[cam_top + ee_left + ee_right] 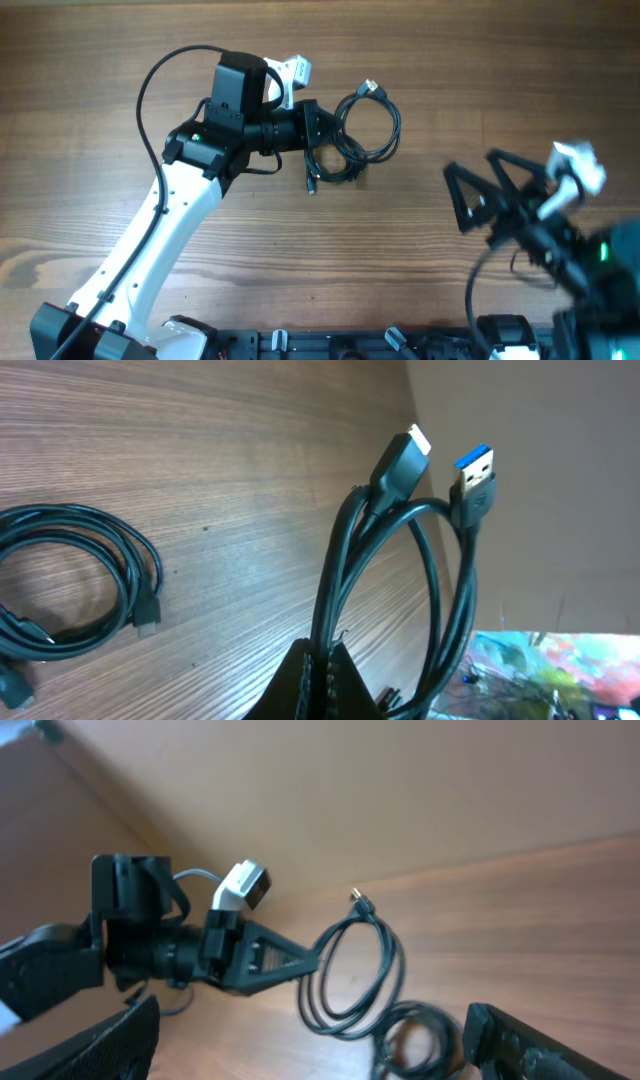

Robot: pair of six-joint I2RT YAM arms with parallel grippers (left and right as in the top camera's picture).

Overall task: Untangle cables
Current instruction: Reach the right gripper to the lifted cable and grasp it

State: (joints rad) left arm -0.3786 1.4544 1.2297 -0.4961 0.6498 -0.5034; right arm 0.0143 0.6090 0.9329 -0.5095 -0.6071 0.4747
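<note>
My left gripper [322, 128] is shut on one black cable [385, 125], which hangs from it as a loop lifted off the table. In the left wrist view the jaws [320, 678] pinch the loop's strands, and its two plug ends [478, 475] point upward. A second coiled cable [338, 165] lies on the table just below the held one, seen as a flat coil [75, 580] at the left. My right gripper [470, 165] stands open to the right, apart from both cables. From the right wrist, the held loop [350, 970] and the lying coil [420, 1035] sit ahead between its wide fingers [530, 1040].
The wooden table [120, 60] spreads all round. The left arm's own thick black wire [150, 90] arcs at upper left. A black rail [330, 345] runs along the front edge.
</note>
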